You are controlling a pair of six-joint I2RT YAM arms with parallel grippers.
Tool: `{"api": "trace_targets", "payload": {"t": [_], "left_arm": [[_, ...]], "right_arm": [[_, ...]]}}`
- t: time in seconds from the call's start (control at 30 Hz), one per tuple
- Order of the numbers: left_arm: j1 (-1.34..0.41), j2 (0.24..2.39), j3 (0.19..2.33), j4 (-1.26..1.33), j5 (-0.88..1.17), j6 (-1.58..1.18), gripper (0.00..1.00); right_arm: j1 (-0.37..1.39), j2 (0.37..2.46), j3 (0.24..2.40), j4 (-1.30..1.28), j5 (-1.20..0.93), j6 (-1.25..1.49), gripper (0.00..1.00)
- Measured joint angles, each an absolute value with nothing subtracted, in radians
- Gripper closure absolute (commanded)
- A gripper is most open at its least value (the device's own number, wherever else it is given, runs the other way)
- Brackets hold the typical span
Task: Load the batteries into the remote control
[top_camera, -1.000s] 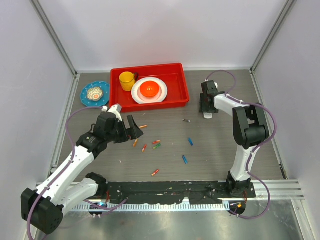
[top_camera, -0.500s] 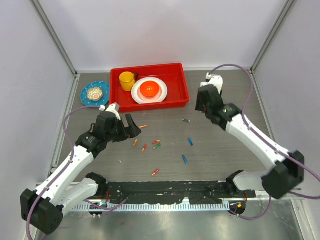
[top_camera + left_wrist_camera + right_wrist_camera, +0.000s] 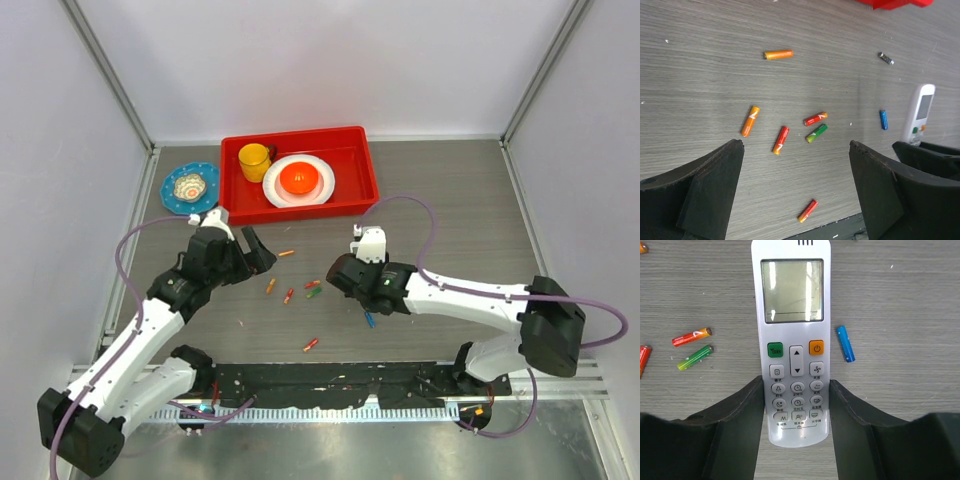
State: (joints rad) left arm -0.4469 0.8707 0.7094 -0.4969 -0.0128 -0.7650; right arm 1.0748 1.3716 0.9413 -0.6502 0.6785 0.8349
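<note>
Right jaws: your right gripper [image 3: 796, 386] is clamped on the white oblong plastic remote control [image 3: 792, 315]. One black finger [image 3: 747, 410] presses against each long edge at the keypad end.
Remote control: its light-keyed face and pale screen face up, and the screen end points away from the gripper. It is over the middle of the table. You cannot tell whether it rests on the surface or hangs just above it.
Beside the remote: a slim blue battery [image 3: 845, 343] lies just to one side. A red-orange battery [image 3: 692, 337] and a green battery [image 3: 695, 357] lie close together on the other side.
Left jaws: your left gripper [image 3: 796, 145] is spread wide with nothing in it, and it hovers above the loose batteries.
Under the left jaws: a slim red battery [image 3: 781, 140] lies in the gap, with an orange battery [image 3: 750, 120] near it.
Further out: another orange battery [image 3: 778, 54] lies alone towards the tray. A red battery with an orange tip [image 3: 807, 210] lies towards the near edge. A small dark grey metal bit [image 3: 885, 58] lies apart from both.
Table: a grey wood-grain table [image 3: 450, 200].
Back of table: a red plastic tray [image 3: 295, 135] holds a yellow cup [image 3: 254, 160] and a round white plate [image 3: 318, 193] with an orange bowl [image 3: 299, 179] on it.
Left of tray: a round blue plate [image 3: 190, 187] sits on the table.
</note>
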Motion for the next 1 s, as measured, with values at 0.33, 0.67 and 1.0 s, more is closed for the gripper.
{"api": "trace_targets", "payload": {"t": [0.33,0.67,1.0], "left_arm": [[-0.447,0.778,0.625,-0.484,-0.115,-0.828,0.11],[-0.447,0.724,0.597,-0.49,-0.17,-0.862,0.11],[-0.447,0.722,0.596,-0.491,-0.175,-0.863,0.11]], "right_arm": [[1.09,1.57,0.97,-0.603,0.673,1.048,0.99],[1.092,1.737,1.061,-0.598,0.653,1.141,0.92],[1.092,1.808,1.108,-0.587,0.597,1.137,0.59]]}}
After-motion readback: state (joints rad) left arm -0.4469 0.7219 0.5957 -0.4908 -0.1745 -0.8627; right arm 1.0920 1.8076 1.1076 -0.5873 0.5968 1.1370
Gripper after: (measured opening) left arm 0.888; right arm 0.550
